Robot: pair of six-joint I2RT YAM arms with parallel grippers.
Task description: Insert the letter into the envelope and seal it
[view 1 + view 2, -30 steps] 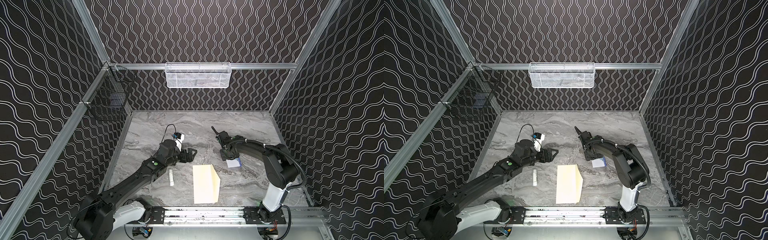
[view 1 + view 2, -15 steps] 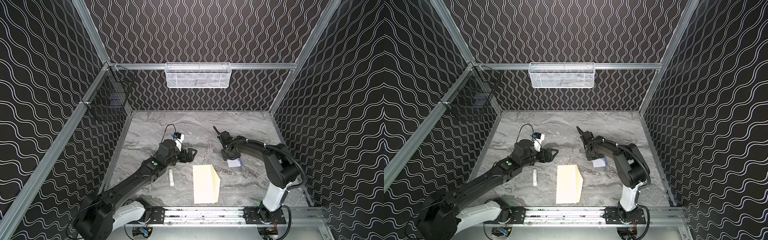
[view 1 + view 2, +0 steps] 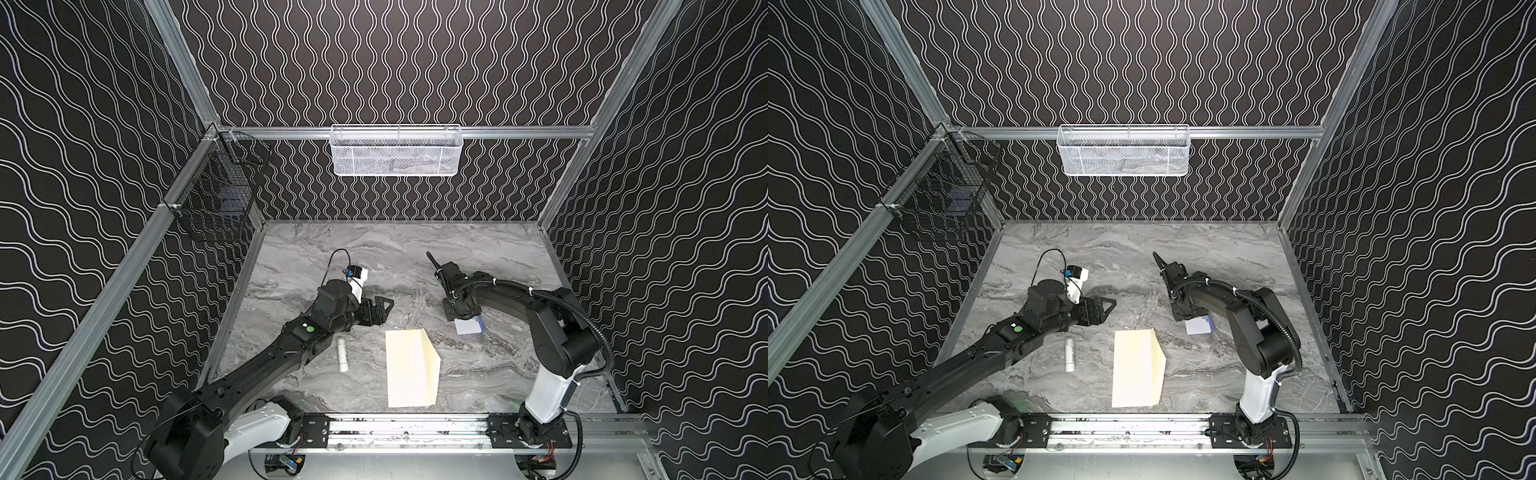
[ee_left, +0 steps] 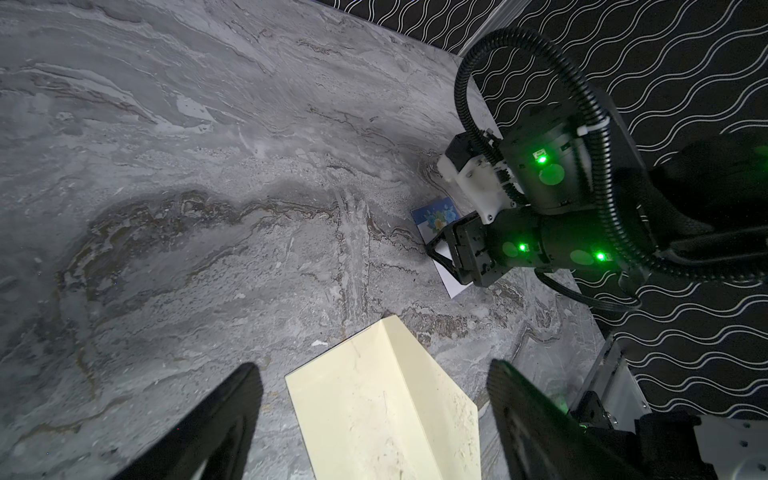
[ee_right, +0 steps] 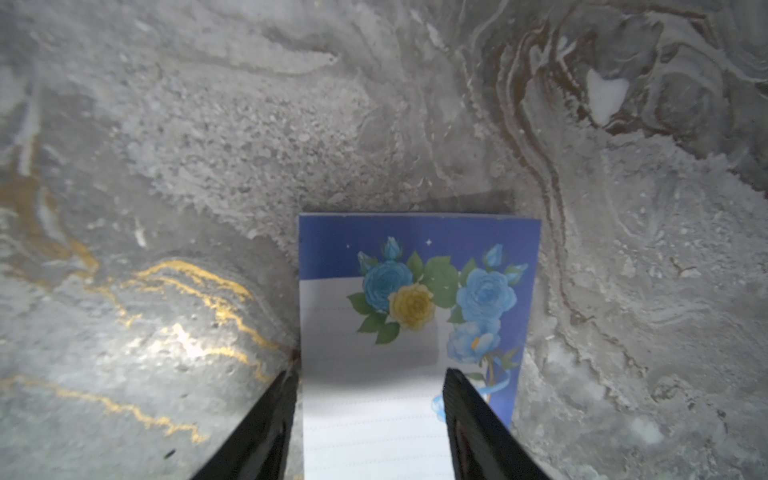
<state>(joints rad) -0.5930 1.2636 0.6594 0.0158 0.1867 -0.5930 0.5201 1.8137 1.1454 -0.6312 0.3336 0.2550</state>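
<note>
Over the letter [image 5: 411, 299] edge, right hand [image 5: 370, 374] half open, empty; left hand [image 4: 372, 365] wide open, empty, near envelope [image 3: 409, 370].

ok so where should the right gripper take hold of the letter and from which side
Likely across its narrow width at the plain lined end, coming straight down from above. The letter lies flat and thin on the table, so no side edge stands up to pinch; the right gripper, open, hangs nearer the flowered end.

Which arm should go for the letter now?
Right. The right gripper hangs over the letter, jaws open above it; the left gripper, also open, is nearer the envelope.
</note>
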